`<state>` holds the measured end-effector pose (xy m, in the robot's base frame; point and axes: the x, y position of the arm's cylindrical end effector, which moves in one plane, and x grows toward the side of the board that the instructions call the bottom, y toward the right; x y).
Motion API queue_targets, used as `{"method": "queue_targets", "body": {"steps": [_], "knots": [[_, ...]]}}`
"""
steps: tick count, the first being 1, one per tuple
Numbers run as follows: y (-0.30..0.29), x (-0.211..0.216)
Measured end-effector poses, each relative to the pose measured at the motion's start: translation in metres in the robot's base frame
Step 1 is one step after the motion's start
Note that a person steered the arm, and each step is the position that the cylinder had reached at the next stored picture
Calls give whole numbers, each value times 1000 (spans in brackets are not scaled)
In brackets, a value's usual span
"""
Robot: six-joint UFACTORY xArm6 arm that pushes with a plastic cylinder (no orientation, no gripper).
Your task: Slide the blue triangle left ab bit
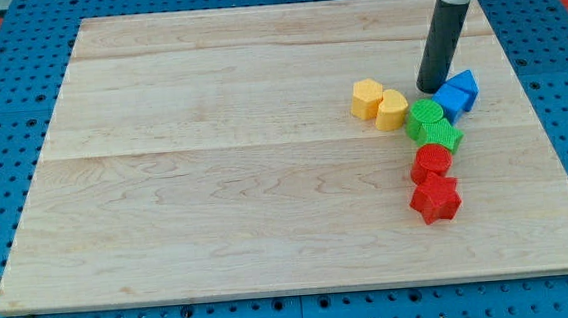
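Observation:
The blue triangle [466, 86] lies at the view's right on the wooden board [216, 184], touching a blue cube [449, 101] on its lower left. My tip [429, 91] stands just left of the blue cube and above the green blocks, a short way left of the triangle, with the cube between them. The rod rises from it toward the view's top.
Two yellow blocks [367, 98] [392, 109] sit left of my tip. A green round block [424, 117] and a green block [444, 136] lie below it, then a red round block [430, 160] and a red star [435, 199].

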<state>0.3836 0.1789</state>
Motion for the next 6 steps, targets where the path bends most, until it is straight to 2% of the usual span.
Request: {"method": "queue_targets", "body": {"steps": [1,2,3,4,5,6], "knots": [[-14,7],[-26,-32],[6,-60],[56,-42],[76,-17],[67,-4]]}}
